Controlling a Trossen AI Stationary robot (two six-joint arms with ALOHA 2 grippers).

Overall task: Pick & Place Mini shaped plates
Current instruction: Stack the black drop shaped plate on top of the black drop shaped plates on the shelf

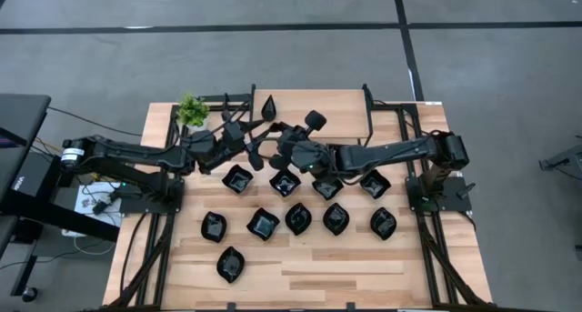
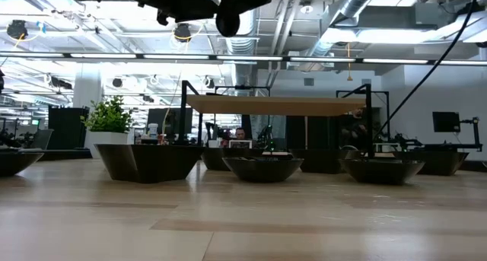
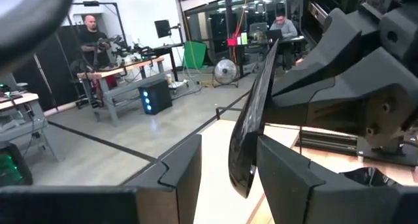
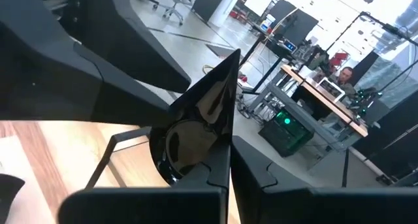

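1. Right tool (image 4: 222, 178): fingers pressed shut on the rim of one mini plate (image 4: 196, 129), a glossy black pointed dish held on edge, above the far middle of the tabletop (image 1: 364, 266).
2. Left tool (image 3: 228, 178): fingers parted, standing to either side of that same plate (image 3: 251, 119) without clearly touching it. The two tools meet nose to nose, so this reads as a handover between arms, the plate being kept upright to present a thin edge to the receiving fingers.
3. Arms: both reach in from opposite sides, stretched nearly level, wrists raised clear of the dishes below.
4. Remaining plates (image 1: 264, 223): laid in loose rows on the near half, apart from one another; one more lies alone (image 1: 269, 105) toward the near edge.
5. Potted plant (image 1: 192, 110): far left corner, untouched.
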